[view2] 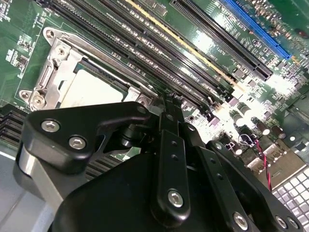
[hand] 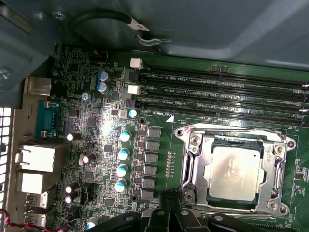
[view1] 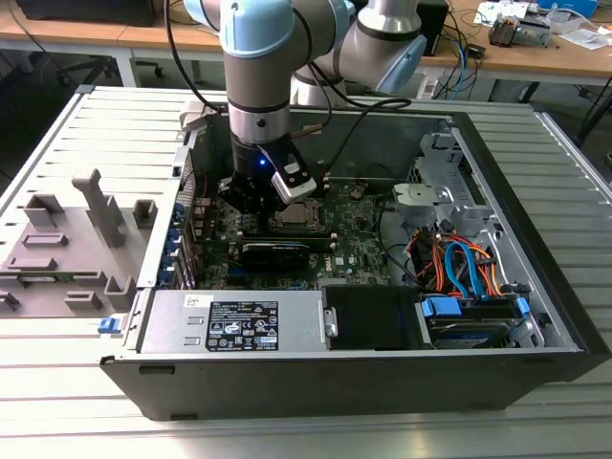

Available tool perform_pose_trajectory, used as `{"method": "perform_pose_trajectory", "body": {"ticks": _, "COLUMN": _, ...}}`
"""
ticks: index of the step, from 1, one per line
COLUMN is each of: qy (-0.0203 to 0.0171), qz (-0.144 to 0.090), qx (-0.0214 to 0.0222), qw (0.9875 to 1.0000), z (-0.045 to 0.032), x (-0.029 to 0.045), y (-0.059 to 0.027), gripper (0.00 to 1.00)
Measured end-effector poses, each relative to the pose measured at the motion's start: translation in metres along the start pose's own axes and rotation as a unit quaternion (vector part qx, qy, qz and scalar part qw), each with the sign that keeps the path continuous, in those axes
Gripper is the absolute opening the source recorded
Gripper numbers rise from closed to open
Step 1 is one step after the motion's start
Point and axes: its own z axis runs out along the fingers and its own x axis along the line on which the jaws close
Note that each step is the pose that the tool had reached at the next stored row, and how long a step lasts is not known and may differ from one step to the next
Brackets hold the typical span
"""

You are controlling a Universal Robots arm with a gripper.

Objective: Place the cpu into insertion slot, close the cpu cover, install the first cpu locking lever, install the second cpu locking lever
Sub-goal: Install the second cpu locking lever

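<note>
Inside the open computer case point(view1: 535, 316), the motherboard point(hand: 96, 159) lies flat. Set on it, the cpu cover point(hand: 193, 166) frames the cpu point(hand: 235, 171), which sits in its socket. Just beside the cover hovers the gripper point(hand: 171, 203); its fingers are pressed together.

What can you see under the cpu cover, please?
The cpu sits in the socket, its pale metal top showing through the cover's window. Its edges and the socket contacts are hidden beneath the frame.
</note>
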Motion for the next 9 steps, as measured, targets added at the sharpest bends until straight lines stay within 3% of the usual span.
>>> {"method": "perform_pose_trajectory", "body": {"ticks": 9, "qy": 0.0001, "qz": 0.0, "qx": 0.0002, "qw": 1.0, "z": 0.0002, "x": 0.0002, "y": -0.0033, "gripper": 0.11}}
